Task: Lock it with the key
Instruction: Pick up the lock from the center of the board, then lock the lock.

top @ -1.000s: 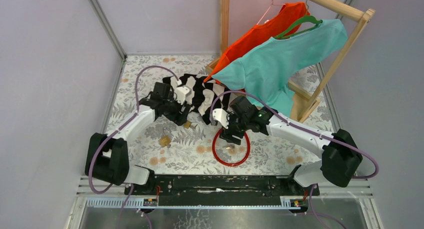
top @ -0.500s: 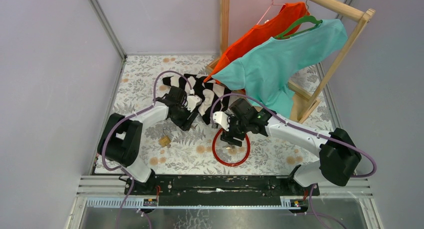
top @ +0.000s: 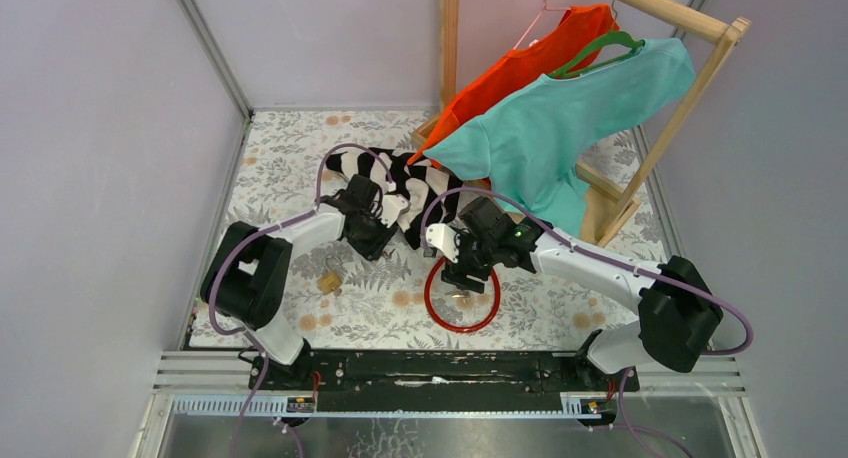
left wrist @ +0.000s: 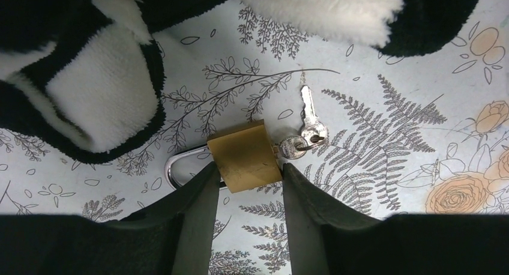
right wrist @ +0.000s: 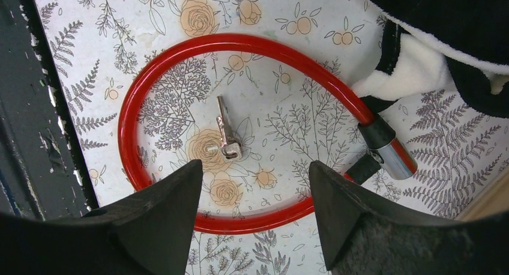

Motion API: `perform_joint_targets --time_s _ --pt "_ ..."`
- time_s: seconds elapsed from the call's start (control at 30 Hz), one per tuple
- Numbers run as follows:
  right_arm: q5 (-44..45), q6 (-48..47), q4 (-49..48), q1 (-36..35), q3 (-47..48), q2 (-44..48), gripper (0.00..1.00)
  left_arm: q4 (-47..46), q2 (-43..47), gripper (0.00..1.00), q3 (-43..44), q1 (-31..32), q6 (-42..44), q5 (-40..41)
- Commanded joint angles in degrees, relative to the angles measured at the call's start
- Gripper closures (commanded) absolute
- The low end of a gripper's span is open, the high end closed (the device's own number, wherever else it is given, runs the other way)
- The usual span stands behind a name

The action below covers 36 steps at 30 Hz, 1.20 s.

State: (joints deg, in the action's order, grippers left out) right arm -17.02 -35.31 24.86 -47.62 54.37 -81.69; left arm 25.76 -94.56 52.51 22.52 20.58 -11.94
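A brass padlock lies on the floral tabletop with its shackle to the left and a key ring with keys at its right side. My left gripper has its fingers pressed on both sides of the padlock body; in the top view the left gripper covers it. My right gripper is open and empty, hovering over a red cable lock coiled in a ring, with a single key lying inside it. The right gripper and the red ring also show from above.
A second brass padlock lies left of the left gripper. A black-and-white striped fleece cloth lies just behind both grippers. A wooden clothes rack with an orange shirt and a teal shirt stands at the back right.
My left arm has swung right and its gripper has come down over the padlock by the cloth's edge. The right arm has barely moved.
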Motion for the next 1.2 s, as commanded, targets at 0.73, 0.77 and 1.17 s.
perform_joint_targets --time_s 0.73,0.77,1.17 --pt "-4.1 12.0 -10.4 0.4 3.5 0.2 0.22 -15.4 26.2 1.0 -9.7 0.1 9.9 -21.3" --pt "-4.7 13.9 -11.3 0.4 4.4 -0.1 0.2 -15.1 25.7 1.0 -9.5 0.1 10.8 -21.3" --pt "-13.5 43.4 -15.9 5.9 20.5 -13.9 0.26 -23.8 31.3 1.0 -15.8 0.1 17.6 -28.1"
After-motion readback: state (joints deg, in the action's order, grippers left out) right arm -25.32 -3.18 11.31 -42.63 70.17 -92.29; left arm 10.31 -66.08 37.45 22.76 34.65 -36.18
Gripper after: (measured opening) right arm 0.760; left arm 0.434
